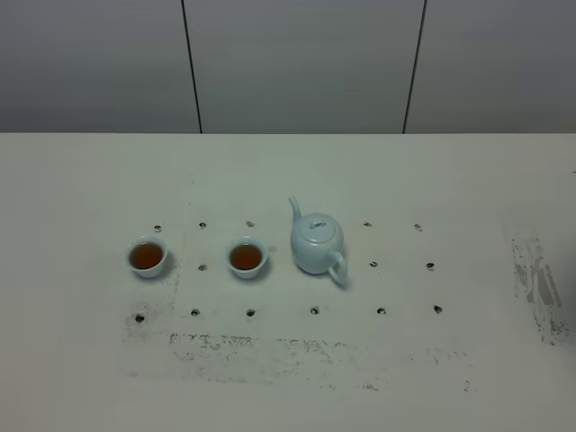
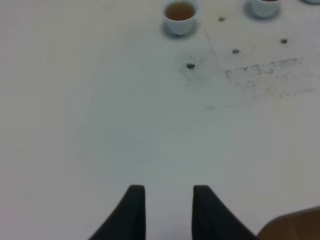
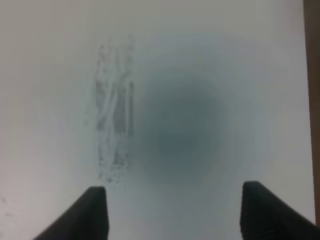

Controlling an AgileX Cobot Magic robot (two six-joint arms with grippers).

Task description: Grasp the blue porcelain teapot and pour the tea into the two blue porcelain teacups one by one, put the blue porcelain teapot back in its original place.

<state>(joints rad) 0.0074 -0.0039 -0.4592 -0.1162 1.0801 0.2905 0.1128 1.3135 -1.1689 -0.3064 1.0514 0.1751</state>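
Observation:
The blue porcelain teapot [image 1: 317,243] stands upright on the white table, lid on, spout pointing back-left and handle to the front-right. The two blue porcelain teacups [image 1: 147,256] [image 1: 246,257] stand to its left in a row, and both hold brown tea. Both cups also show in the left wrist view [image 2: 180,12] [image 2: 264,5], far ahead of the gripper. My left gripper [image 2: 165,189] is empty with a modest gap between its fingers, over bare table. My right gripper [image 3: 175,187] is wide open and empty over a scuffed patch. Neither arm shows in the exterior high view.
Small dark holes [image 1: 314,310] dot the table [image 1: 450,180] in a grid around the tea set. Scuff marks lie in front of the set [image 1: 261,346] and at the right [image 1: 540,288]. The table's brown edge shows in both wrist views [image 2: 295,225] [image 3: 312,100].

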